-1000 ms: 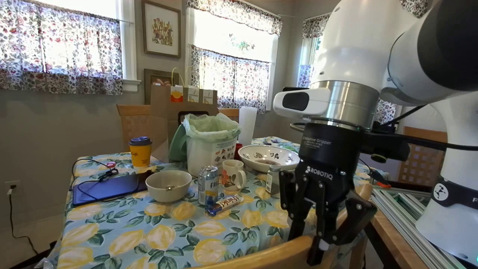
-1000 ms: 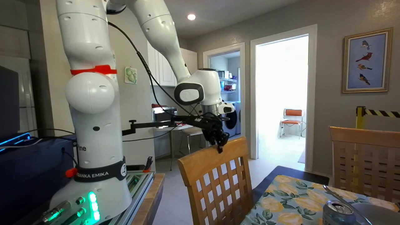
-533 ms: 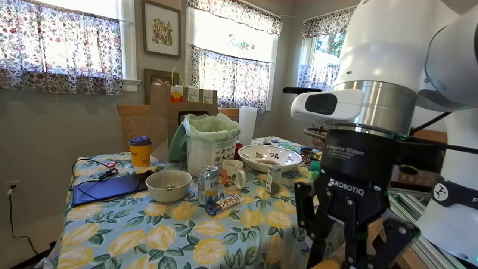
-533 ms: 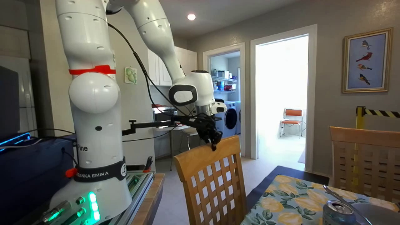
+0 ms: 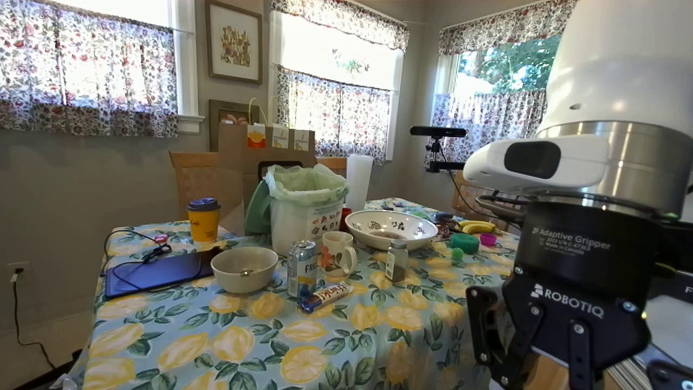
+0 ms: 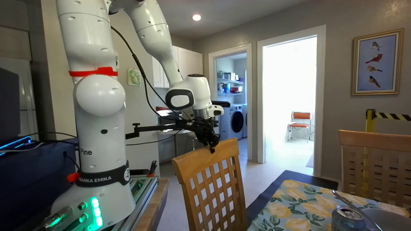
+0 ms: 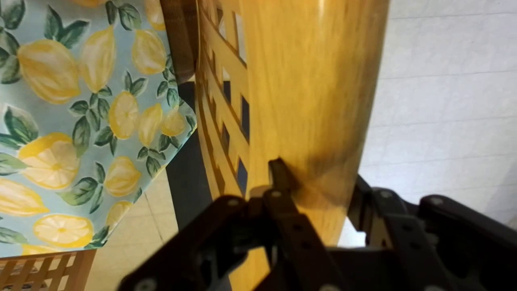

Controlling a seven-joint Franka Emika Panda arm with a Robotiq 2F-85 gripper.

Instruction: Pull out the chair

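The chair is light tan wood with a broad curved top rail [image 6: 189, 162] and an openwork lattice back. It stands between the table and the robot base. In an exterior view my gripper [image 6: 212, 148] is over the rail from above, near its middle. In the wrist view my gripper [image 7: 317, 182] has one finger on each side of the rail [image 7: 311, 81], and both fingers appear to touch it. In an exterior view only a small piece of the chair [image 5: 547, 374] shows under the gripper body; the fingertips are below the picture edge.
The table with its lemon-print cloth [image 5: 238, 341] carries a bowl [image 5: 243, 271], a can [image 5: 301, 268], a mug [image 5: 338, 254] and a lined bin [image 5: 303, 216]. Another chair [image 6: 375, 139] stands beyond the table. The robot's wooden bench edge [image 6: 157, 200] lies on the chair's other side.
My gripper and the chair's top rail have moved together away from the table, toward the robot base. More of the table's far end shows now. The tabletop things have not moved.
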